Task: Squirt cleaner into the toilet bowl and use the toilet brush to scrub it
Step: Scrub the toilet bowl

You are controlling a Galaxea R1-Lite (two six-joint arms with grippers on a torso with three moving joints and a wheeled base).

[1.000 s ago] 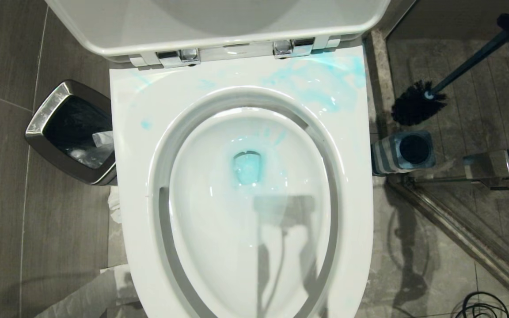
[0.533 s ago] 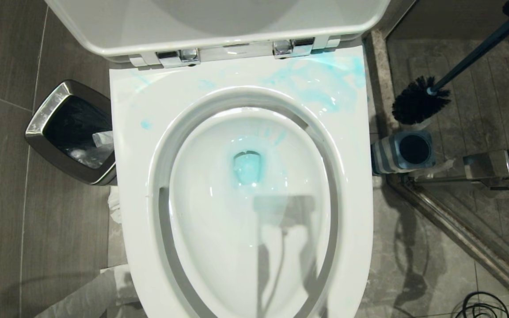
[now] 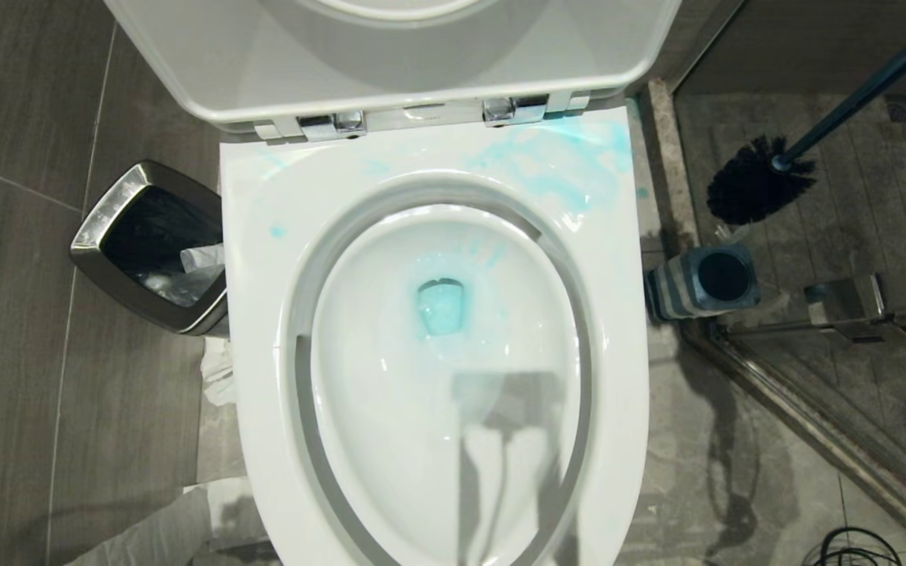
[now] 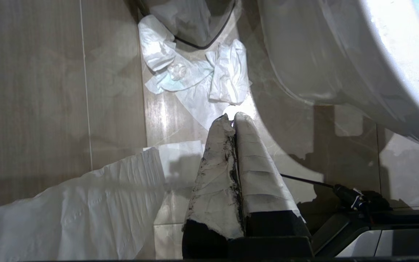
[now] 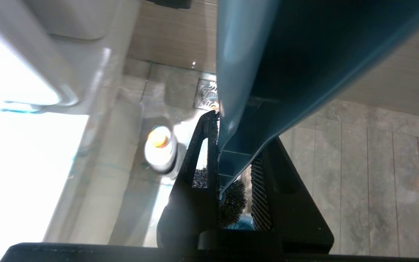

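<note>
- Right claw (image 5: pixel 233 160): we see its two black fingers clamped on the flat blue-grey handle of the toilet brush (image 3: pixel 760 187); the handle passes between the ribbed pads.
- From the head view, the brush hangs in the air right of the toilet, black bristle head low, handle slanting up toward the top right corner. Only a dark tip of the claw itself is in that view.
- Brush holder (image 3: pixel 703 281), striped blue and grey, stands on the floor just beside the toilet, below the bristles, apart from them.
- Toilet bowl (image 3: pixel 390 393): lid up, blue-tinted water at the drain, blue smears on the back right of the seat.
- Cleaner bottle (image 5: pixel 160 149), white with orange cap, stands on the floor beside the toilet; we see it only from the right wrist.
- Left claw (image 4: pixel 233 122): taped fingers pressed together, empty, low beside the bowl's outer wall above crumpled paper (image 4: pixel 195 78).
- Waste bin (image 3: pixel 150 248), steel-rimmed, sits left of the toilet.
</note>
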